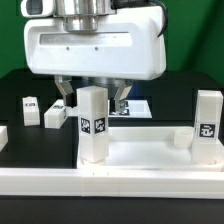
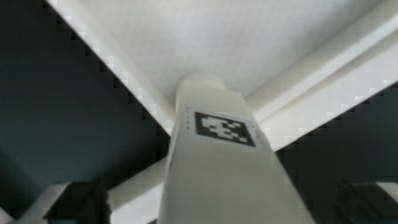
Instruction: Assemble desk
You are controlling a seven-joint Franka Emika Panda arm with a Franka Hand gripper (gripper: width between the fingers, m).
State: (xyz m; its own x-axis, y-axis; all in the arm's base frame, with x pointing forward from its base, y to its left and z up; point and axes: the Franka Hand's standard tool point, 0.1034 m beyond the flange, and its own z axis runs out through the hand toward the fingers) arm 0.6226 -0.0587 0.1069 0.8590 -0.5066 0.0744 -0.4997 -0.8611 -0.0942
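The white tabletop (image 1: 140,152) lies flat in front. One white leg (image 1: 92,122) with a square tag stands upright at its near corner on the exterior view's left. A second leg (image 1: 208,126) stands at the corner on the exterior view's right. My gripper (image 1: 93,98) hangs over the first leg, with a finger (image 1: 64,97) spread wide on each side of its top and not touching it. In the wrist view the leg (image 2: 222,150) rises between my open gripper (image 2: 214,205), with the tabletop (image 2: 214,40) beyond.
Two loose tagged legs (image 1: 30,108) (image 1: 57,114) are on the black table at the exterior view's left. The marker board (image 1: 134,107) lies behind the tabletop. A long white rail (image 1: 110,186) runs along the front.
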